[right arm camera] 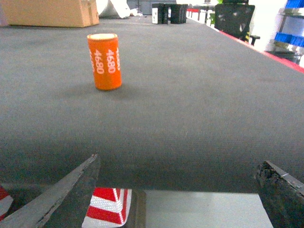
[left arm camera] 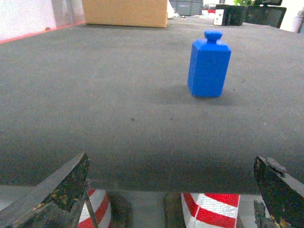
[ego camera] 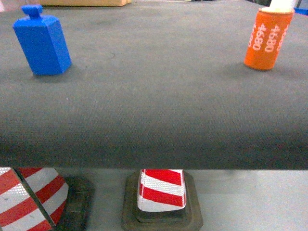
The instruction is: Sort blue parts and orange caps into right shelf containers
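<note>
Nearest the head camera: red-and-white striped cone [ego camera: 162,190] on the floor, a second cone [ego camera: 33,199] at left, both just under the near edge of the dark grey table [ego camera: 154,120]. Blue part [ego camera: 42,41] stands upright far left on the table; orange cap [ego camera: 267,38], printed 4680, stands upright far right. The two are well apart, probably one per arm.

Left gripper [left arm camera: 166,199]: fingers spread wide, holding nothing, hanging off the table's near edge, blue part ahead and slightly right. Right gripper [right arm camera: 180,199]: likewise spread and holding nothing, orange cap ahead-left.

Open cloth lies between each gripper and its target, so straight approaches look clear. Cardboard box [left arm camera: 126,12] sits at the far edge. Right shelf containers not clearly visible; only blue shapes [right arm camera: 289,38] far right.
</note>
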{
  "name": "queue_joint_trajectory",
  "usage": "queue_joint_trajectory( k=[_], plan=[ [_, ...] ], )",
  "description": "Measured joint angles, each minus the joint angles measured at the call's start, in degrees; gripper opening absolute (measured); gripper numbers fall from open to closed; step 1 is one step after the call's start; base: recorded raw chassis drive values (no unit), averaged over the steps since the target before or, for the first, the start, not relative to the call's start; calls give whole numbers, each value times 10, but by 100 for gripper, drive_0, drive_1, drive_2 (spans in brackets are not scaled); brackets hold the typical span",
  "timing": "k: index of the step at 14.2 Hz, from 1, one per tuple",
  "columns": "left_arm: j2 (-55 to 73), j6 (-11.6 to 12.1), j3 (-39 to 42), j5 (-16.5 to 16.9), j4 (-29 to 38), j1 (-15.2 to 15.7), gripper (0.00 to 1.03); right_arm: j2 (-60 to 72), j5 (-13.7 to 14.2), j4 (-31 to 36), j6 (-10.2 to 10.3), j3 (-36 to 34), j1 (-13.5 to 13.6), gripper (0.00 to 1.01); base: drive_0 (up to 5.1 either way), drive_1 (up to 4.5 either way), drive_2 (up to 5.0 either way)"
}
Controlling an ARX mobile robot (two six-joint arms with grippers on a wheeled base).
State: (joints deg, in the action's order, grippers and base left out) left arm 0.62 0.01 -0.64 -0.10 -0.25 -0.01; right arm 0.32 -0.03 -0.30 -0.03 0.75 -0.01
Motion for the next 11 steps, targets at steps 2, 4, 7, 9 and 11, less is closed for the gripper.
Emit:
queue_joint_trajectory(
  k=[2, 4, 7, 9, 11],
  plan=[
    [0, 0, 0, 1, 0, 0, 98, 0, 0, 0, 0, 0, 0, 98, 0, 0, 0],
    [0, 0, 0, 1, 0, 0, 98, 0, 0, 0, 0, 0, 0, 98, 0, 0, 0],
    [0, 0, 0, 1, 0, 0, 98, 0, 0, 1, 0, 0, 0, 98, 0, 0, 0],
    [0, 0, 0, 1, 2, 0, 98, 0, 0, 3, 0, 0, 0, 98, 0, 0, 0],
    [0, 0, 0, 1, 0, 0, 98, 0, 0, 0, 0, 0, 0, 98, 0, 0, 0]
  ],
)
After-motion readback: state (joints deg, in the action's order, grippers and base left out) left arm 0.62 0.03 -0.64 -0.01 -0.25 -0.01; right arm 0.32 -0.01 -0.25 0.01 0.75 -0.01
